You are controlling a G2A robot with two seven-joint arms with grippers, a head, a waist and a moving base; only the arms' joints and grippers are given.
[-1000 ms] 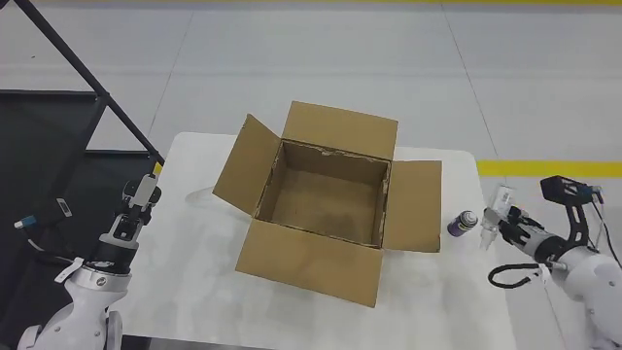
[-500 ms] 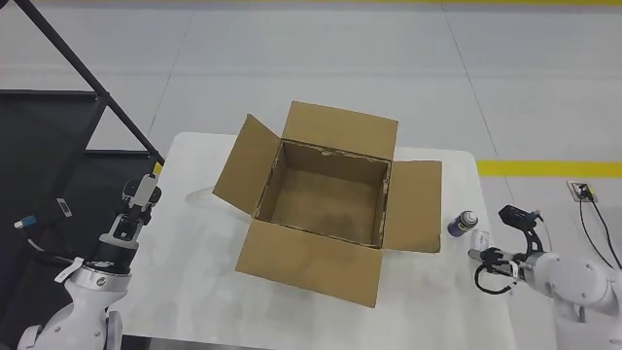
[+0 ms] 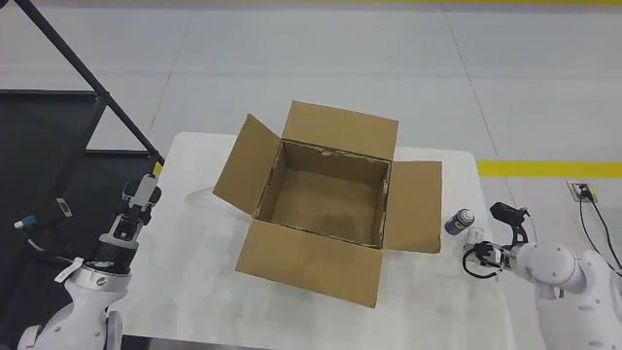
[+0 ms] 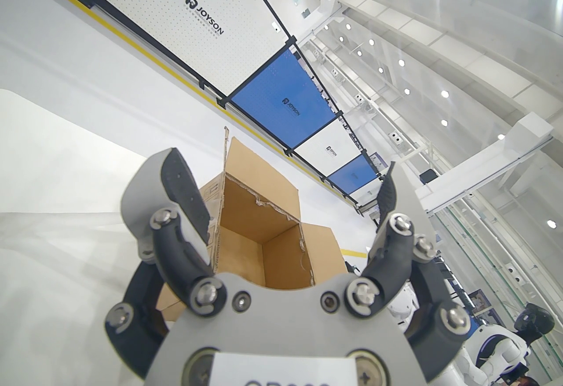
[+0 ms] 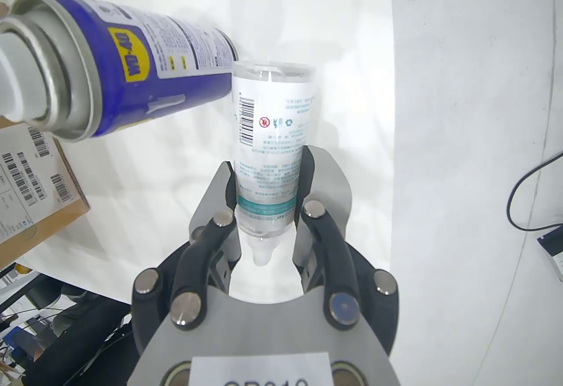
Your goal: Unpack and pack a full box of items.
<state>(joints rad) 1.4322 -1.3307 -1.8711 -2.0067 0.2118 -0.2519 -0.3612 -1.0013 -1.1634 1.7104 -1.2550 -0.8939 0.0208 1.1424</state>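
Observation:
An open cardboard box (image 3: 326, 199) stands in the middle of the white table (image 3: 190, 253), flaps spread, its inside bare. A blue spray can (image 3: 460, 221) stands upright just past the box's right flap. My right gripper (image 5: 267, 181) is shut on a clear bottle (image 5: 270, 128) with a white label, held base-down beside the blue spray can (image 5: 123, 62); I cannot tell if the base touches the table. That right gripper (image 3: 474, 255) is near the table's right edge. My left gripper (image 4: 286, 185) is open and holds nothing, pointing upward and toward the back at the table's left edge (image 3: 144, 192).
A black metal frame (image 3: 68, 68) and dark mat flank the table's left side. A cable and a socket (image 3: 580, 192) lie on the floor to the right. A labelled box flap (image 5: 35, 185) lies close to the can.
My right arm has swung in from beyond the table's right edge and come down with the bottle, ending beside the spray can. The left arm has kept still.

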